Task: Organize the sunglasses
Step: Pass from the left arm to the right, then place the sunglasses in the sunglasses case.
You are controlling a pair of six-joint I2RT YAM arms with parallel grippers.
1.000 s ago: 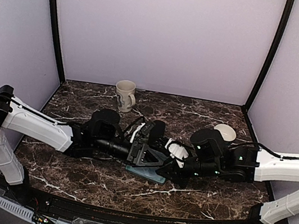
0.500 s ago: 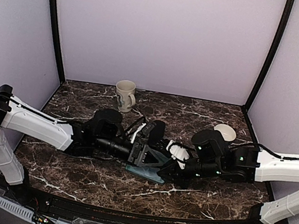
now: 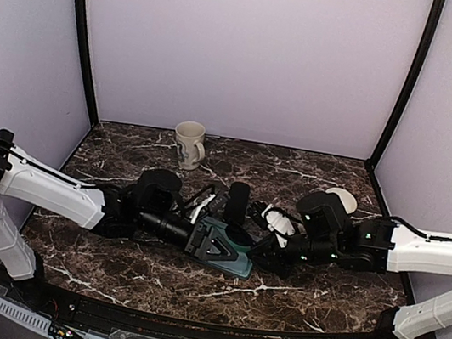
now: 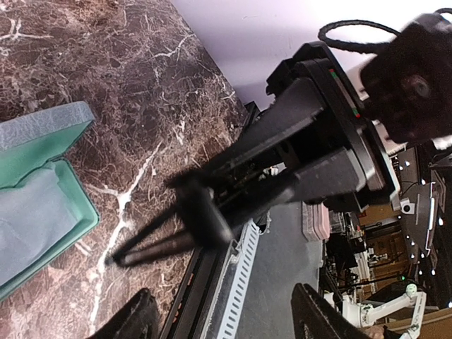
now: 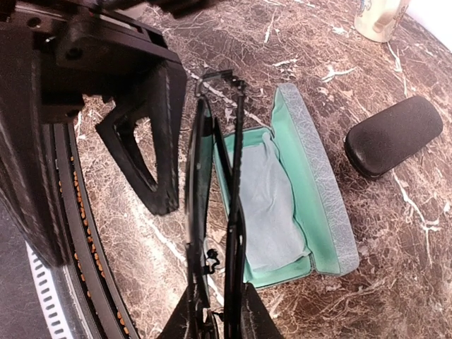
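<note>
1. Sunglasses [image 5: 236, 176]: one thin-framed pair, seen edge-on. It was held off the table, lined up over one long edge of the open case and not yet inside it.
2. Right gripper [image 5: 215, 321]: we recorded its fingers pinched on the near end of the pair.
3. Left gripper [image 4: 222, 304]: fingers spread with nothing between them, close beside the pair and the case.
4. Grey-blue case [image 5: 318, 183]: lid laid back, green lining showing. A pale cloth [image 5: 265, 198] lay in the tray, with no glasses in it.
5. Black case [image 5: 392, 138]: oblong and closed, lying just beyond the open case. We could not tell what it held.
6. Mug [image 3: 188, 144]: upright at the back of the marble table [image 5: 395, 233], well apart from the work.
7. Progress, as we judged it: the case was open and the pair was in hand. Lowering the pair in, letting go and shutting the lid remained.
</note>
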